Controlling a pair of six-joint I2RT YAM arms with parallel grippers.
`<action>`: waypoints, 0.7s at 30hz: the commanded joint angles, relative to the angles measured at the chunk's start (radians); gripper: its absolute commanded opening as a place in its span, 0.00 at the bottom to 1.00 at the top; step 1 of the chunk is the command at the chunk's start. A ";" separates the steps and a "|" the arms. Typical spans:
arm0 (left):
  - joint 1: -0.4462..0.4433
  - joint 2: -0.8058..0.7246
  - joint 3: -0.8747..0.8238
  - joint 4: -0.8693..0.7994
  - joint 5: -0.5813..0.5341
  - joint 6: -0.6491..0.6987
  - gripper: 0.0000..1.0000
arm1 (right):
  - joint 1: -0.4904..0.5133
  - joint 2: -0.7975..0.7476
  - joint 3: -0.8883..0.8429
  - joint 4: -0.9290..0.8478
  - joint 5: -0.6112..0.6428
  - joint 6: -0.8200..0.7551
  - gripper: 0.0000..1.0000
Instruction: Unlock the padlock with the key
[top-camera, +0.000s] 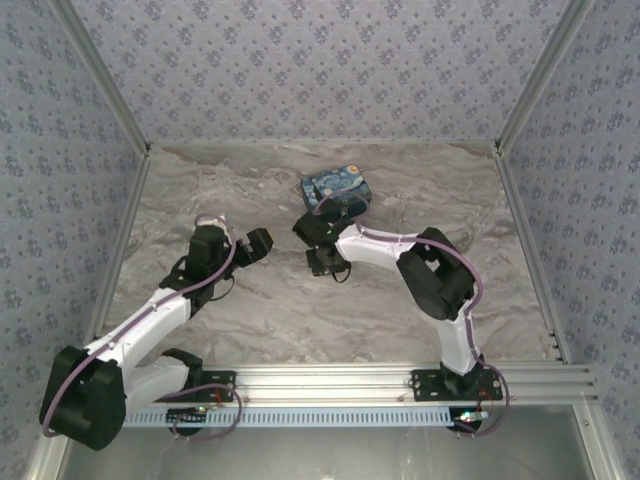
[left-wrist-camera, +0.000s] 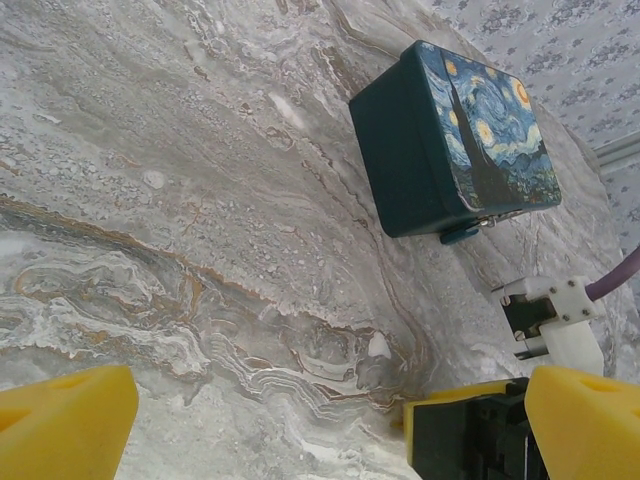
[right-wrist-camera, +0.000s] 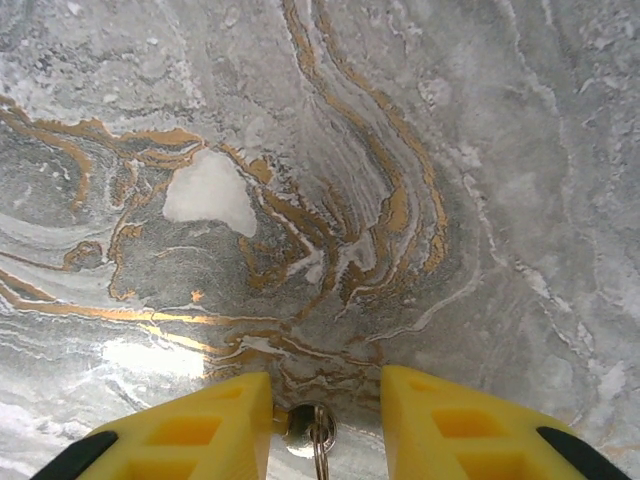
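The key (right-wrist-camera: 312, 432), a small silver head on a wire ring, lies flat on the marble between the yellow fingers of my right gripper (right-wrist-camera: 326, 425). Its head touches the left finger, and a gap separates it from the right finger, so the jaws stand open around it. That gripper (top-camera: 326, 262) points down at the table's middle. The padlock (left-wrist-camera: 462, 234) is a tiny teal body hanging at the near corner of the starry-night box (left-wrist-camera: 455, 140). My left gripper (left-wrist-camera: 330, 430) is wide open over bare marble, left of the right gripper (left-wrist-camera: 465, 430) and well short of the box.
The starry-night box (top-camera: 337, 187) sits toward the back of the marble table (top-camera: 240, 310), just behind the right arm's wrist. My left gripper (top-camera: 256, 243) hovers close to the right one. Patterned walls and metal rails (top-camera: 525, 90) enclose the table on three sides.
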 joint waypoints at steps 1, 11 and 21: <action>-0.004 0.001 0.001 -0.012 -0.009 0.016 0.99 | 0.019 -0.003 -0.037 -0.062 -0.018 0.033 0.35; -0.004 0.001 0.013 -0.019 -0.011 0.019 1.00 | 0.017 -0.112 -0.091 -0.026 -0.033 0.031 0.36; -0.004 -0.004 0.019 -0.030 -0.012 0.020 1.00 | 0.006 -0.116 -0.104 0.014 -0.069 0.024 0.36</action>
